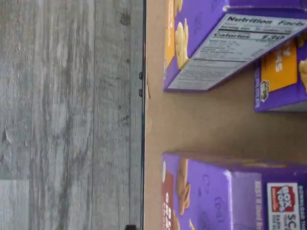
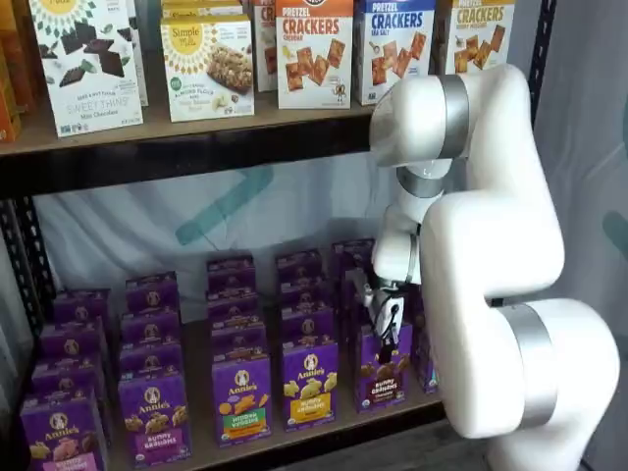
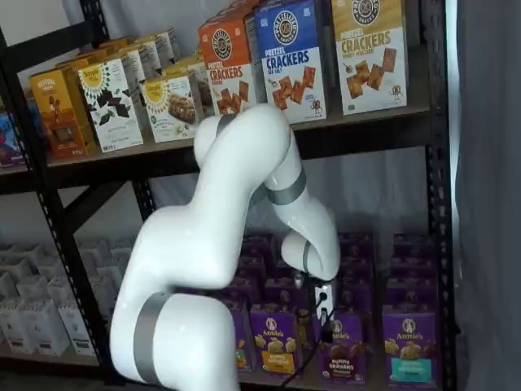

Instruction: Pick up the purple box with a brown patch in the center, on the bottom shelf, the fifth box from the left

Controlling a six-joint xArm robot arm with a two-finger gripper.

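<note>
The bottom shelf (image 2: pixel 324 432) carried rows of purple cartons; the purple box (image 2: pixel 383 371) stood at its front edge, directly beneath the gripper (image 2: pixel 385 319). I couldn't tell its finger gap. Light, crushable cardboard, I judged; grip the narrow sides near the top.

Mock shop: stocked rack shelves (image 3: pixel 358 130); backdrop sheeting (image 2: pixel 226 211)
</note>
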